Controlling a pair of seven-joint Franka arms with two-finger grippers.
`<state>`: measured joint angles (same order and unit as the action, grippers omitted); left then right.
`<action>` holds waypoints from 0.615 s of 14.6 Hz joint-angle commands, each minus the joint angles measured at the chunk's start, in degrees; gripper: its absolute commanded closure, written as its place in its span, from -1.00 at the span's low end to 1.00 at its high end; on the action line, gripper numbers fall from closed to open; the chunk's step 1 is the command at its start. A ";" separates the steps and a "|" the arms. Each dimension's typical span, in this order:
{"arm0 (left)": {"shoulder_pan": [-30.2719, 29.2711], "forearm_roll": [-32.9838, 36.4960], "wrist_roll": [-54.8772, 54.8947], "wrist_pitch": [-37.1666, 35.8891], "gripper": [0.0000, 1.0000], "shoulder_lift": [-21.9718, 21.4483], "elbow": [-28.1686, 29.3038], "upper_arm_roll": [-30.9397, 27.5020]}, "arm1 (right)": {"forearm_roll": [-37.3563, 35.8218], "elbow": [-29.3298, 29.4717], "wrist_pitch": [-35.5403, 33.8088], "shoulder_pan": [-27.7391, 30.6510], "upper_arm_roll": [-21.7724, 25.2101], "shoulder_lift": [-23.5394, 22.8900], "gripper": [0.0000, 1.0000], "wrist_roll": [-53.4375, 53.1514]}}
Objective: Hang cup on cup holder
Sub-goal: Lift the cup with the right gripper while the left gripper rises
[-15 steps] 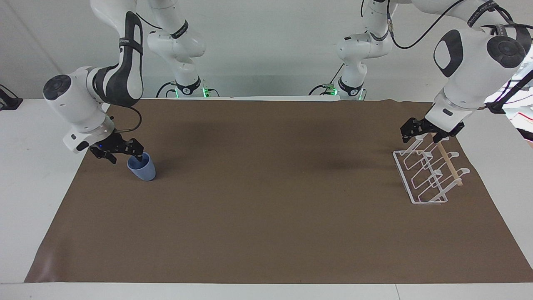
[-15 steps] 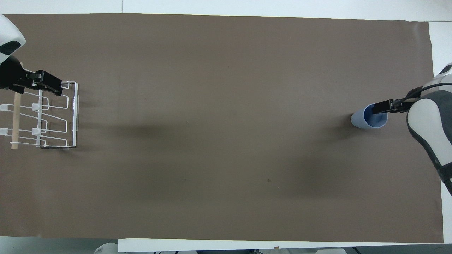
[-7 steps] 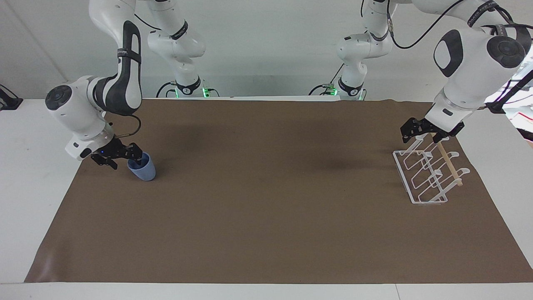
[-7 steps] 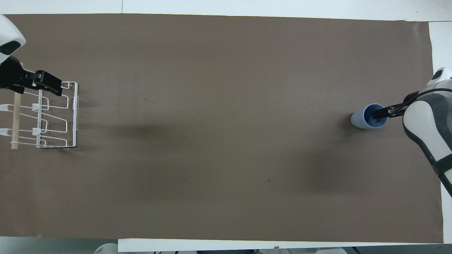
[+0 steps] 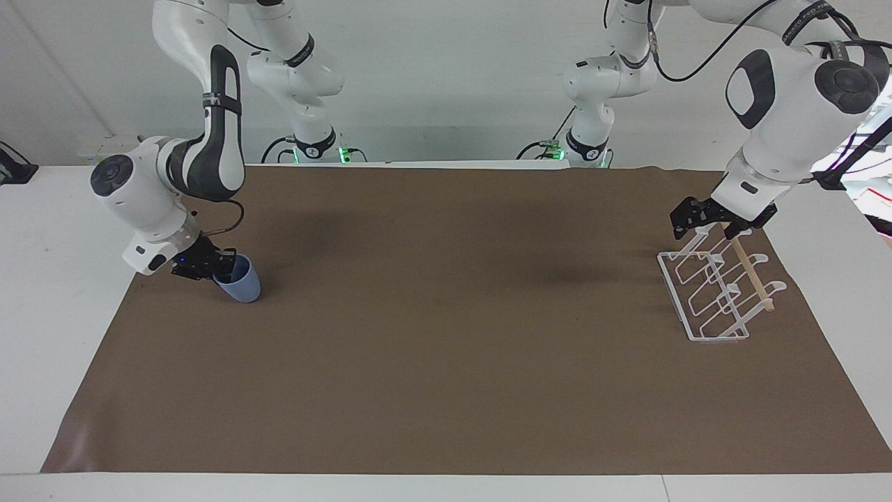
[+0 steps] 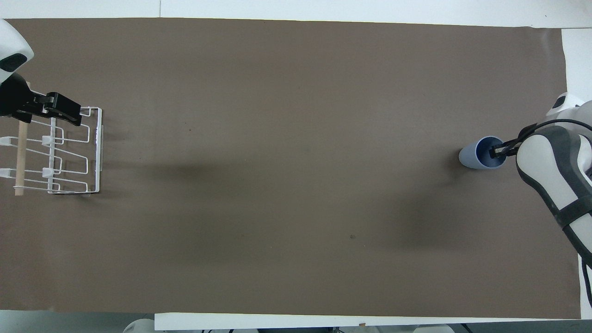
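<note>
The light blue cup (image 5: 239, 282) stands upright on the brown mat near the right arm's end of the table, its mouth facing up; it also shows in the overhead view (image 6: 474, 155). My right gripper (image 5: 221, 267) is at the cup's mouth, one finger inside and one outside, closed on the rim (image 6: 498, 151). The white wire cup holder (image 5: 711, 296) with its wooden dowel (image 5: 751, 273) stands at the left arm's end (image 6: 69, 157). My left gripper (image 5: 702, 216) hovers open above the holder's end nearest the robots (image 6: 69, 115).
The brown mat (image 5: 446, 335) covers the table between the cup and the cup holder. White table border (image 5: 42, 279) runs around the mat.
My right gripper has turned and sunk lower at the cup's mouth, and its fingers have closed on the rim. The cup has barely shifted. The left gripper and the holder have not moved.
</note>
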<state>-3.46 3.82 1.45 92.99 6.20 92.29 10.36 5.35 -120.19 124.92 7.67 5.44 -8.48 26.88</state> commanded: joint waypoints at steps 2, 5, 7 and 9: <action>0.47 -0.57 0.40 -0.62 -0.99 -1.27 0.53 0.27 | 0.98 6.33 -7.62 -1.95 -0.34 -0.40 1.00 2.38; 0.56 -1.18 -0.04 -1.85 -0.99 -4.17 -0.08 0.89 | 11.64 16.28 -23.01 -3.98 -0.95 -0.05 1.00 2.29; 0.83 -2.94 -1.27 -1.58 -0.99 -5.05 1.75 0.80 | 28.67 16.83 -28.49 -3.98 -0.87 0.22 1.00 2.21; 0.39 -3.55 -2.06 4.34 -0.99 -9.16 10.59 0.80 | 37.16 16.65 -30.08 -5.55 -1.30 0.31 1.00 2.12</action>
<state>-3.20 1.42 0.63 92.52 1.39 94.40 11.58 35.23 -103.62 96.60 2.60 4.51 -7.54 27.71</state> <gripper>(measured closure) 0.000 0.956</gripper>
